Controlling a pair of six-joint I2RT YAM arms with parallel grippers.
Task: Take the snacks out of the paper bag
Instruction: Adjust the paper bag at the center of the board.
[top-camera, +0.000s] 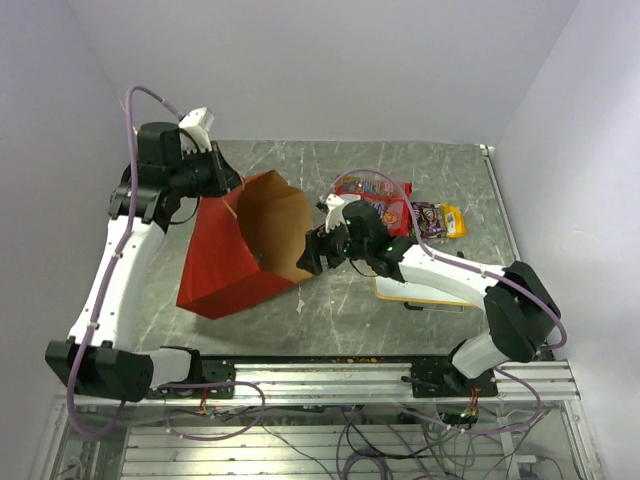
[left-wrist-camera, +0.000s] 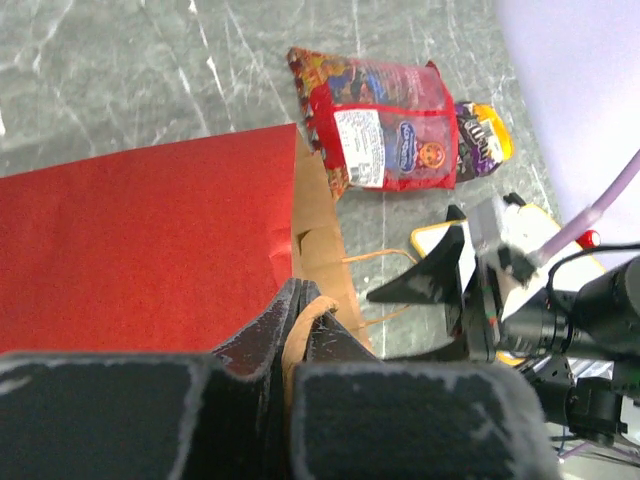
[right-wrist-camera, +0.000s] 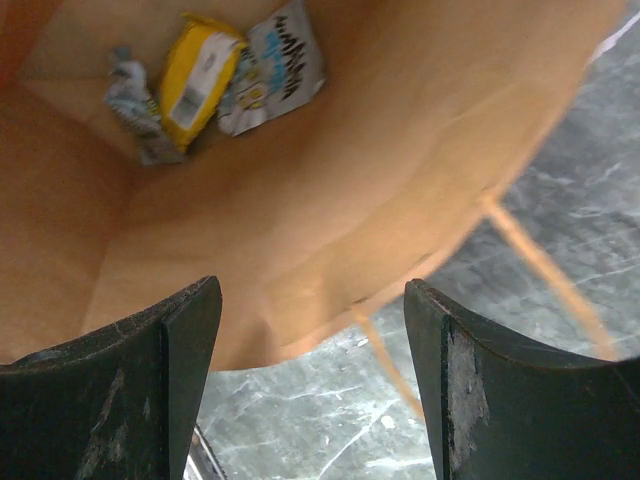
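Dark-fingered and spread wide apart, the right gripper hangs empty just at the mouth of the paper bag. The snacks inside it, a yellow packet, a pale blue-white packet and a crinkled silvery packet, lie straight ahead of it, bunched at the far bottom. The bag lies tipped on the desk, its long axis running from that mouth away toward the left arm's side, so I reckon the reach must go deep along it. The left gripper is clamped on the bag's handle, which makes the right arm the one placed to go in.
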